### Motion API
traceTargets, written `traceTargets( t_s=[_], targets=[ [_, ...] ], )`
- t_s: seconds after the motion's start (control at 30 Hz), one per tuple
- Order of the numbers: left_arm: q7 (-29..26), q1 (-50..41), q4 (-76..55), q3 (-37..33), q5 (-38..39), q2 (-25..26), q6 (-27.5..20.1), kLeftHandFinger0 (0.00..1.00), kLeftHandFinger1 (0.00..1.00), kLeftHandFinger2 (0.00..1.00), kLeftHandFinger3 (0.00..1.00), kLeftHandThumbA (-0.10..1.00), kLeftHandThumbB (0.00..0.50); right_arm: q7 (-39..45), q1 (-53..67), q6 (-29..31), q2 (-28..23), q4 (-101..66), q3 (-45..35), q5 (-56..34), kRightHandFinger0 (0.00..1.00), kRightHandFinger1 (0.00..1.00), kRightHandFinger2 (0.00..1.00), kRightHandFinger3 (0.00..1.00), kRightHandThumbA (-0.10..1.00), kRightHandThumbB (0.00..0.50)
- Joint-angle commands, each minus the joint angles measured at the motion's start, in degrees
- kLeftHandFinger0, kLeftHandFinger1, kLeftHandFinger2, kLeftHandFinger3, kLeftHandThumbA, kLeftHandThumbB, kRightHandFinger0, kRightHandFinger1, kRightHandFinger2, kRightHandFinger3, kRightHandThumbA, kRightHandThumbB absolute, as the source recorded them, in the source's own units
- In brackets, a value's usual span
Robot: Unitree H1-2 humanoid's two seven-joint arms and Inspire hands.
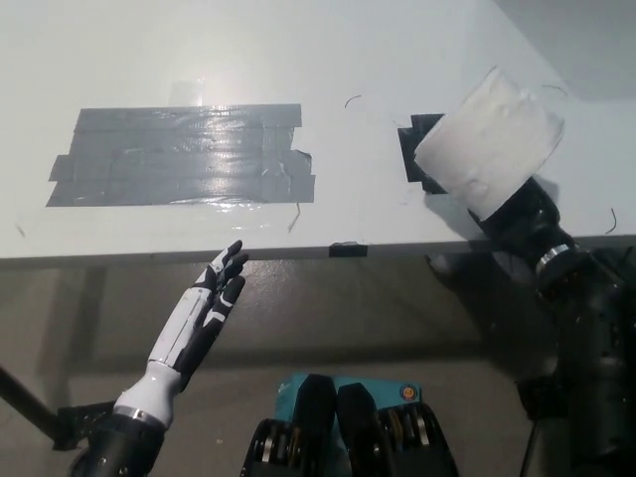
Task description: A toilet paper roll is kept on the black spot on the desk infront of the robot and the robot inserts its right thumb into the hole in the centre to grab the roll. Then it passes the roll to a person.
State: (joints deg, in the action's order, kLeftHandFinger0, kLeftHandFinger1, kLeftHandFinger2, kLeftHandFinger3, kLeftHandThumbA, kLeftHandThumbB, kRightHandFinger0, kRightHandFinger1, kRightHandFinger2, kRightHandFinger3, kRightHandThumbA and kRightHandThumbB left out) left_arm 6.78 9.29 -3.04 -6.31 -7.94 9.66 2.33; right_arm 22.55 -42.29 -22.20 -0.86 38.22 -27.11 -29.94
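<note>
A white toilet paper roll [489, 142] is held tilted above the right part of the white desk [328, 60], over the black tape spot [421, 149]. My black right hand [519, 215] is shut on the roll from below and behind, mostly hidden by it; its arm runs down to the lower right. The roll covers much of the black spot. My white left hand [204, 316] rests open below the desk's front edge at lower left, fingers pointing up.
A large patch of grey tape [184, 156] lies on the desk's left half. A small black tape mark [345, 248] sits on the front edge. The floor below shows dark stand legs [35, 422] at lower left.
</note>
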Motion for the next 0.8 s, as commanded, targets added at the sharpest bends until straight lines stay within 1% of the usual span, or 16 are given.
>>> traceTargets(
  t_s=[0.0,0.07,0.1,0.2,0.27,0.37,0.47,0.53,0.57,0.7,0.77],
  targets=[
    [0.62,4.10,-0.70,0.54,0.42,0.51,-0.49,1.00,1.00,1.00,1.00,0.95,0.041,-4.44,-2.50,-4.73,-0.88,-15.47,9.01,-25.15,0.00,0.42,0.84,1.00,-0.10,0.134],
    [0.64,4.44,-0.25,0.50,0.37,0.61,-0.91,1.00,1.00,1.00,1.00,0.96,0.038,-5.30,-2.37,-4.73,-1.23,-16.39,9.99,-26.48,0.00,0.43,0.86,1.00,-0.10,0.137],
    [0.62,4.44,-0.25,0.46,0.26,0.64,-0.96,1.00,1.00,1.00,1.00,0.96,0.035,-5.40,-2.21,-4.73,-1.49,-16.84,10.60,-26.96,0.00,0.44,0.86,1.00,-0.10,0.119],
    [0.58,4.41,-0.33,0.44,0.29,0.57,-0.93,1.00,1.00,1.00,1.00,0.95,0.023,-6.56,-1.87,-4.73,-2.14,-17.95,12.12,-28.71,0.00,0.45,0.88,1.00,-0.10,0.121],
    [0.50,4.40,-0.44,0.31,-0.11,0.66,-0.85,1.00,1.00,1.00,1.00,0.95,0.019,-7.77,-1.58,-4.73,-2.52,-18.92,13.15,-30.13,0.00,0.45,0.88,1.00,-0.10,0.122],
    [0.51,4.73,-0.27,0.25,-0.11,0.65,-1.10,1.00,1.00,1.00,1.00,0.95,0.014,-9.18,-1.26,-4.73,-3.03,-20.93,14.50,-31.99,0.00,0.44,0.87,1.00,-0.10,0.107],
    [0.59,4.85,-0.24,0.37,0.15,0.63,-0.79,1.00,1.00,1.00,1.00,0.94,0.017,-10.09,-1.56,-4.73,-3.36,-21.90,15.55,-32.50,0.00,0.44,0.86,1.00,-0.10,0.104],
    [0.60,4.85,-0.35,0.30,0.01,0.68,-0.77,1.00,1.00,1.00,1.00,0.94,0.013,-10.42,-1.68,-4.73,-3.60,-22.03,16.13,-33.51,0.00,0.46,0.87,1.00,-0.10,0.099],
    [0.60,4.91,-0.36,0.22,-0.14,0.70,-0.77,1.00,1.00,1.00,1.00,0.94,0.011,-10.37,-1.71,-4.73,-3.78,-22.09,16.41,-33.98,0.00,0.45,0.87,1.00,-0.10,0.089],
    [0.73,4.97,-0.48,0.17,-0.14,0.75,-0.40,1.00,1.00,1.00,1.00,0.90,0.013,-11.41,-1.65,-4.73,-4.17,-22.48,17.31,-35.23,0.00,0.47,0.88,1.00,-0.10,0.104],
    [0.69,5.01,-0.37,0.14,-0.28,0.80,-0.38,1.00,1.00,1.00,1.00,0.90,0.013,-12.17,-1.49,-4.73,-4.50,-22.82,18.01,-36.08,0.00,0.46,0.87,1.00,-0.10,0.097]
  ],
)
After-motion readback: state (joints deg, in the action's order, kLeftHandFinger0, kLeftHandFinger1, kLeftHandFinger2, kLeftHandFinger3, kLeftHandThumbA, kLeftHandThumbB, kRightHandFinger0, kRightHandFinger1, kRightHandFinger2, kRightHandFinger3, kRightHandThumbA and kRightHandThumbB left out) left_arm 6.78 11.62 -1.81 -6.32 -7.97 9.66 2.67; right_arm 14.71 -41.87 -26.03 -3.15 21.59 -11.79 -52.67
